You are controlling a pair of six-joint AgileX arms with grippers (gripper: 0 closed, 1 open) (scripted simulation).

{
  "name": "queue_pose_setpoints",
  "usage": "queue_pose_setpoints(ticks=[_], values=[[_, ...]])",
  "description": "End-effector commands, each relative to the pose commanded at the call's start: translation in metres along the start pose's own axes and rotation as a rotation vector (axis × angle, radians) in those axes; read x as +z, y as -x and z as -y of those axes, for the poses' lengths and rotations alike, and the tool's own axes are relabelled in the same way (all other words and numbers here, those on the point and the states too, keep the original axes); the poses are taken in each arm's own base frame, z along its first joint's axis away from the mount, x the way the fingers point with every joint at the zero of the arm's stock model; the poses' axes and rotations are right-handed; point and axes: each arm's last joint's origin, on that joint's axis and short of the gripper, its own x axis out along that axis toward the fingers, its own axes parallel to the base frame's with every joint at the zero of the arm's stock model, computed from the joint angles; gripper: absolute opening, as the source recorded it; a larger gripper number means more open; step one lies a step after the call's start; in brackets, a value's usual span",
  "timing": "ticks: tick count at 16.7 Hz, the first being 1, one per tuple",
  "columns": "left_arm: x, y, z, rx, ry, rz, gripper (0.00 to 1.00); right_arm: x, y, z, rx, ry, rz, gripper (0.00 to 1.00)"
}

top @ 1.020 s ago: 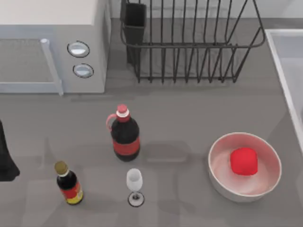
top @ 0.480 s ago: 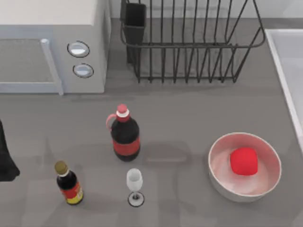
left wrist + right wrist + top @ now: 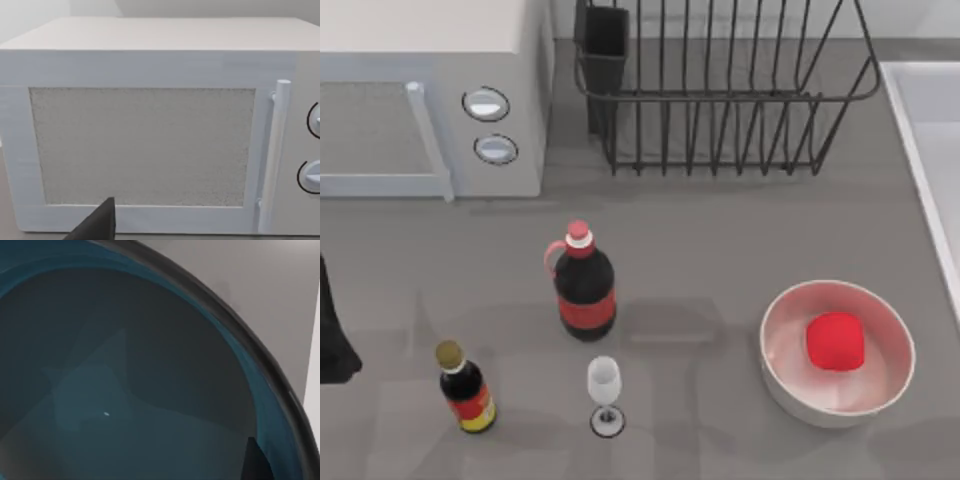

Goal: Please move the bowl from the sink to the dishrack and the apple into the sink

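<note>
The bowl [image 3: 125, 390], seen at close range from our right wrist camera, is a round teal-blue vessel with a smooth, glazed-looking interior and a darker rim curving across the view. Pale grey surface lies beyond that rim, which we take to be the sink, though the bowl's exact seat there cannot be read. We judge the bowl rigid, fairly light, slippery on its glaze and liable to chip. The sound hold would be a pinch across the rim wall, one finger inside and one outside. A dark finger [image 3: 256, 460] of our right gripper stands just inside the rim. Whether the fingers are apart or together we cannot tell.

The apple [image 3: 835, 340] is a small, glossy, slightly blocky red fruit resting in a larger white bowl [image 3: 790, 385] at the right of the tabletop [image 3: 720, 240]. We expect it to be firm, light and prone to roll or slip, so it is best gripped across its widest middle from above.

The sink [image 3: 920, 130] shows as a pale raised rim at the right edge of the top view. The dishrack [image 3: 720, 150], of thin black wire with upright bars and a utensil cup [image 3: 605, 40], stands empty at the back.

Our left gripper [image 3: 335, 340] is parked at the left edge, its fingers' state undeterminable, facing the white microwave [image 3: 150, 140]. A red-capped dark bottle [image 3: 584, 285], a small sauce bottle [image 3: 465, 390] and a clear wine glass [image 3: 605, 385] stand mid-table.
</note>
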Motion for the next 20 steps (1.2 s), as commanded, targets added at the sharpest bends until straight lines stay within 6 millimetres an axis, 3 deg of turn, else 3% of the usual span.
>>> queue_pose_setpoints(ticks=[7, 9, 12, 14, 16, 18, 20], values=[[0.0, 0.0, 0.0, 0.0, 0.0, 0.0, 1.0, 0.0, 0.001, -0.003, -0.007, 0.006, 0.001, 0.0], [0.0, 0.0, 0.0, 0.0, 0.0, 0.0, 1.0, 0.014, 0.0, -0.008, -0.054, 0.027, 0.015, 0.0], [0.0, 0.0, 0.0, 0.0, 0.0, 0.0, 1.0, 0.054, -0.003, -0.03, -0.173, 0.093, 0.077, 0.0], [0.0, 0.0, 0.0, 0.0, 0.0, 0.0, 1.0, 0.089, -0.005, -0.061, -0.264, 0.157, 0.163, 0.0], [0.0, 0.0, 0.0, 0.0, 0.0, 0.0, 1.0, 0.123, -0.005, -0.106, -0.345, 0.222, 0.294, 0.0], [0.0, 0.0, 0.0, 0.0, 0.0, 0.0, 1.0, 0.149, -0.001, -0.164, -0.399, 0.274, 0.468, 0.0], [0.0, 0.0, 0.0, 0.0, 0.0, 0.0, 1.0, 0.163, 0.005, -0.227, -0.411, 0.298, 0.669, 0.0]])
